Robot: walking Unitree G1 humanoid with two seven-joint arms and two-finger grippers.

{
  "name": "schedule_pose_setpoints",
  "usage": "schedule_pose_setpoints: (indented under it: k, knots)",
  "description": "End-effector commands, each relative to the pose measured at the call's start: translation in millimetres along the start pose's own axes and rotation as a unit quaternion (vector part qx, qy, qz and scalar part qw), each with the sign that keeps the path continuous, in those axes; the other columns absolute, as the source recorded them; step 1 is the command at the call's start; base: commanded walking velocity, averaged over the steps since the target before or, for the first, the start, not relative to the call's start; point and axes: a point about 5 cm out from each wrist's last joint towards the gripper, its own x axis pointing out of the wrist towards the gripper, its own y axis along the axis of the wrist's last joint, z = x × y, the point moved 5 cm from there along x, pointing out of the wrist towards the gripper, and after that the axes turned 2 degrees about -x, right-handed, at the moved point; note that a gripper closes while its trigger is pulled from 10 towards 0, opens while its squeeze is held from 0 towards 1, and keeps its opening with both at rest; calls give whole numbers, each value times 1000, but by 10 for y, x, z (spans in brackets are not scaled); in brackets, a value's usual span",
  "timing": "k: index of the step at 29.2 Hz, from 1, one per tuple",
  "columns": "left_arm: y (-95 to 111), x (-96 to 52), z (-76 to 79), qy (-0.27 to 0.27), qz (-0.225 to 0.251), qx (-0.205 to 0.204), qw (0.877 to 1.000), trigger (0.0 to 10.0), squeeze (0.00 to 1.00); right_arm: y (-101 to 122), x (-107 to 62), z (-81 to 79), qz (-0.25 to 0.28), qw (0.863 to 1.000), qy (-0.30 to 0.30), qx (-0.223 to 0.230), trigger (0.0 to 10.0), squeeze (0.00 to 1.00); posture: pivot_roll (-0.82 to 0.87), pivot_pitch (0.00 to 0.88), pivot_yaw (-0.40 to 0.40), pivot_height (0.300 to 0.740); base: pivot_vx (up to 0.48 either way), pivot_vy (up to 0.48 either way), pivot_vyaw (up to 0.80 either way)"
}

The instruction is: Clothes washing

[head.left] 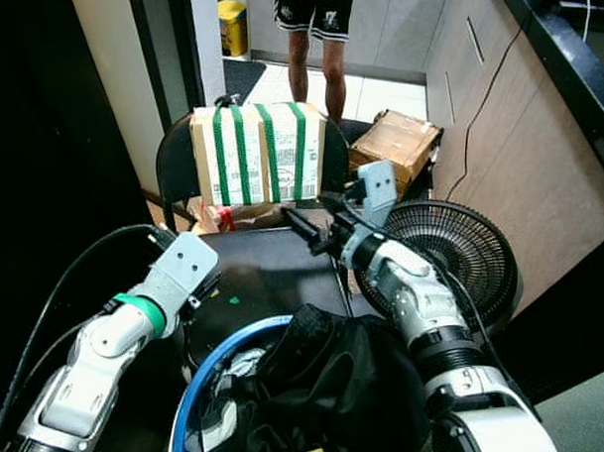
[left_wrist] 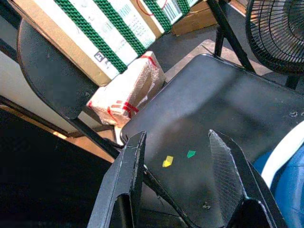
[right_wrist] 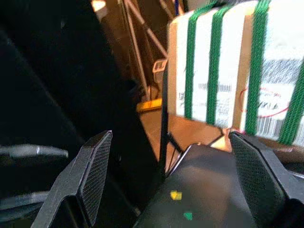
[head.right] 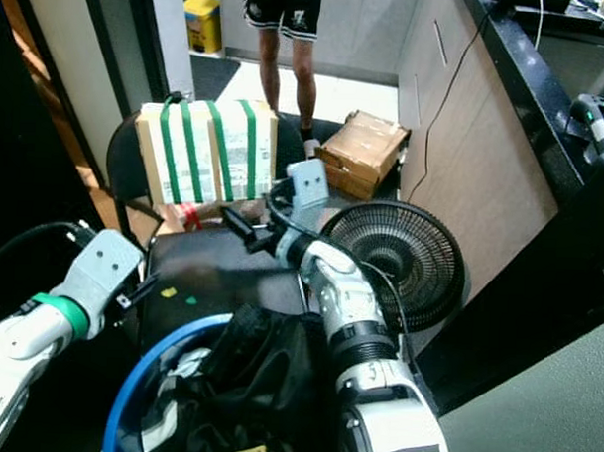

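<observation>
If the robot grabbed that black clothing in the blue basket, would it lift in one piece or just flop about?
Probably flop. The black clothing lies crumpled in soft folds and spills over the rim of the blue basket, so it looks limp, not stiff. It seems light for its bulk. A pinch might lift only one fold, with the rest trailing or snagging other laundry beneath.

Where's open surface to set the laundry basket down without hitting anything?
The black chair seat is bare, bordered by the blue basket of dark clothes, the strapped box and the fan. Both open grippers, left and right, hover over it. Behind is crowded.
</observation>
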Motion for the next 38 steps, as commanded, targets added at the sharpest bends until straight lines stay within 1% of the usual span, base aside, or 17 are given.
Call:
schedule_pose_setpoints:
  k: [1, 4, 6, 12, 15, 18, 20, 25, 26, 30, 31, 33, 34, 35, 36, 37, 38]
  knots:
    - [-72, -27, 33, -8, -14, -5, 1000, 10000, 0, -117, -33, 7, -21, 1000, -2, 4, 10000, 1000, 131, 128, 30, 740, 0, 0, 0]
    - [-109, -31, 91, -28, -27, 2, 999, 10000, 0, -494, -122, 145, -126, 991, -44, 10, 10000, 1000, 131, 128, 30, 740, 0, 0, 0]
    - [-135, -36, 146, -49, -34, 4, 998, 10000, 0, -600, -167, 78, -153, 988, -12, 9, 10000, 1000, 134, 117, 36, 740, 0, 0, 0]
    - [-128, -58, 210, -68, -35, 3, 997, 10000, 0, -650, -272, -24, -177, 984, 28, 15, 10000, 1000, 135, 113, 37, 740, 0, 0, 0]
    - [-123, -57, 209, -67, -34, 2, 997, 10000, 0, -597, -293, -81, -167, 984, 52, 5, 10000, 1000, 135, 113, 37, 740, 0, 0, 0]
    - [-89, -49, 198, -64, -29, -2, 998, 10000, 0, -395, -400, -341, -121, 981, 150, -16, 10000, 1000, 135, 109, 37, 740, 0, 0, 0]
    - [-88, -48, 192, -64, -29, -2, 998, 10000, 0, -407, -491, -392, -129, 977, 170, -22, 10000, 1000, 134, 106, 37, 740, 0, 0, 0]
    - [-93, -53, 204, -70, -32, -2, 997, 10000, 0, -538, -576, -345, -169, 972, 159, -22, 10000, 1000, 135, 95, 39, 740, 0, 0, 0]
    - [-98, -56, 225, -79, -35, -1, 996, 10000, 0, -641, -639, -297, -203, 968, 145, -17, 10000, 1000, 135, 95, 39, 740, 0, 0, 0]
    - [-113, -67, 258, -92, -39, -1, 995, 10000, 0, -749, -714, -264, -240, 961, 136, -7, 10000, 1000, 134, 87, 42, 740, 0, 0, 0]
    - [-136, -84, 306, -109, -45, 0, 993, 10000, 0, -802, -740, -221, -259, 958, 122, -3, 10000, 694, 136, 84, 45, 740, 0, 0, 0]
    - [-171, -116, 385, -136, -53, 5, 989, 10000, 0, -857, -781, -179, -281, 954, 108, 4, 10000, 576, 134, 82, 47, 740, 0, 0, 0]
    - [-171, -116, 385, -136, -53, 5, 989, 10000, 0, -857, -781, -179, -281, 954, 108, 4, 10000, 576, 134, 82, 47, 740, 0, 0, 0]
    - [-191, -135, 434, -151, -58, 8, 987, 10000, 0, -897, -801, -168, -292, 951, 105, 6, 10000, 482, 134, 77, 49, 740, 0, 0, 0]
    - [-203, -147, 462, -160, -60, 9, 985, 10000, 0, -916, -822, -173, -298, 949, 106, 6, 10000, 482, 134, 77, 49, 740, 0, 0, 0]
    - [-205, -156, 484, -166, -61, 9, 984, 10000, 0, -939, -839, -179, -303, 947, 107, 7, 10000, 314, 133, 74, 51, 740, 0, 0, 0]
    - [-205, -156, 484, -166, -61, 9, 984, 10000, 0, -939, -839, -179, -303, 947, 107, 7, 10000, 314, 133, 74, 51, 740, 0, 0, 0]
